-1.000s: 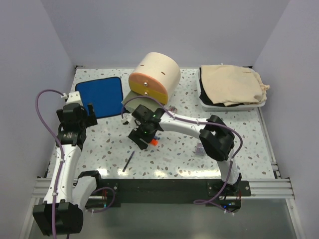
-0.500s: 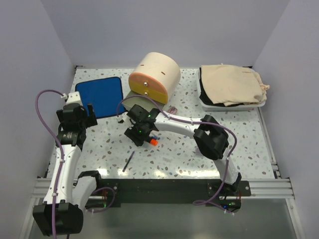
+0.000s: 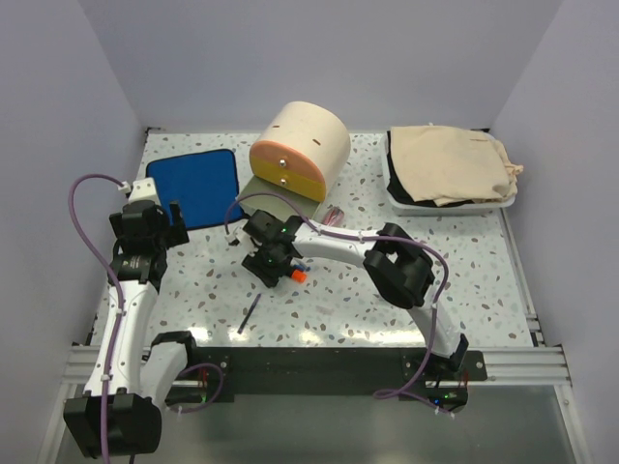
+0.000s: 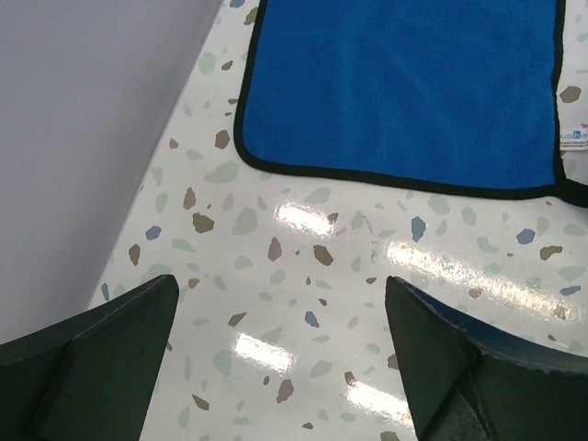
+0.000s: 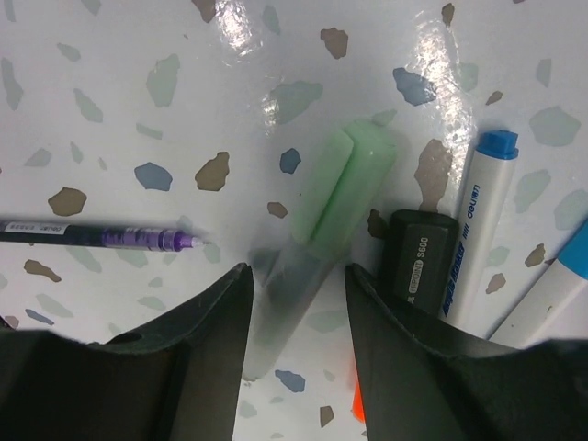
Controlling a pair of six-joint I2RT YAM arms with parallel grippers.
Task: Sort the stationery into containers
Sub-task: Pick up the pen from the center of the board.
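Two sets of jaws, both spread wide. On the right gripper [image 5: 296, 276], one finger either side of the green highlighter [image 5: 331, 193], flat on the table [image 5: 119, 101], gaps on both sides. Just right of it, blue-tipped pens [image 5: 482, 220]; left, a thin dark pen [image 5: 101, 236]. Over the same table near the blue cloth [image 4: 404, 83], the left gripper [image 4: 280, 303].

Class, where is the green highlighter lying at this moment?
In the right wrist view the green highlighter lies between the open jaws of the right gripper; in frame, a thin dark pen is left of it, a black marker right.
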